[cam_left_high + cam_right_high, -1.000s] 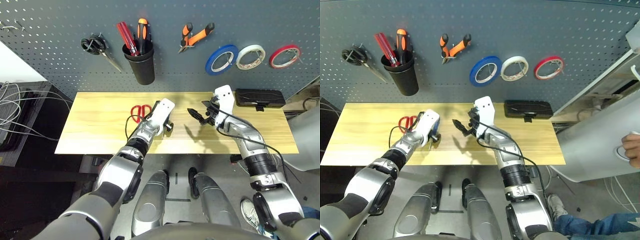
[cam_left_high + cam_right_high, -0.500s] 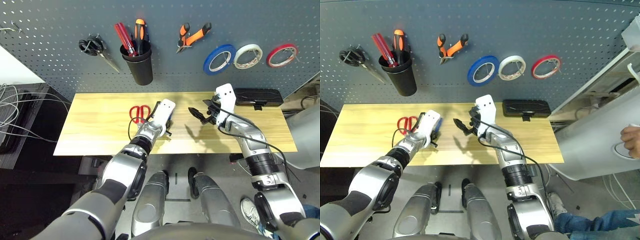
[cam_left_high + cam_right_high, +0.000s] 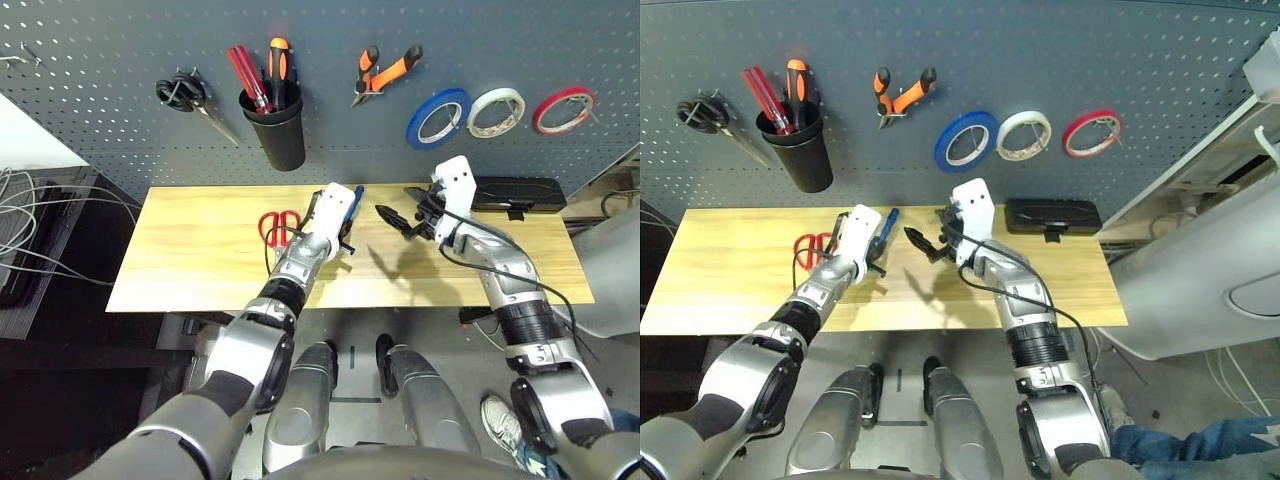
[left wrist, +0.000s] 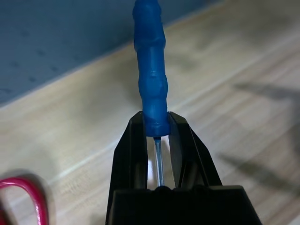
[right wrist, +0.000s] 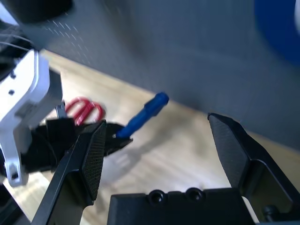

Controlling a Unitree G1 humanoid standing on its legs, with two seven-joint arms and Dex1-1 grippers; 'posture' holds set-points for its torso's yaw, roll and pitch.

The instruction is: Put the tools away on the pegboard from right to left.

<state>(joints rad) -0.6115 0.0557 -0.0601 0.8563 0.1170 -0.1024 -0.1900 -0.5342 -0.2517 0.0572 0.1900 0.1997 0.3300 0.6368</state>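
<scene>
While the left gripper [image 4: 157, 123] hangs just above the wooden table [image 3: 200, 270], its two black fingers [image 4: 129, 150] are pinched on the small blue screwdriver [image 4: 151, 70]. They clamp the lower end of the blue handle, one finger on each side, and the thin metal shaft runs back between them toward the wrist. Most of the handle sticks out past the fingertips, angled up toward the pegboard [image 3: 100, 110], with its blue end showing beside the white housing of that gripper in the head views.

Just left of that gripper, the red scissors [image 3: 279, 224] lie flat on the table, close by but not touched.

To the right, the right gripper [image 3: 400, 222] is held above the table with its fingers [image 5: 91, 154] spread wide and nothing between them. From its wrist camera the blue screwdriver shows in the gap, well apart from both fingers.

On the pegboard, the blue tape roll [image 3: 440, 117] hangs next to a white roll [image 3: 500, 112] and a red roll [image 3: 565, 110]. Orange-handled pliers [image 3: 385, 72] hang left of those, then a black cup [image 3: 281, 130] holding other tools, then black scissors [image 3: 195, 100]. A black case [image 3: 525, 194] lies at the table's back right
</scene>
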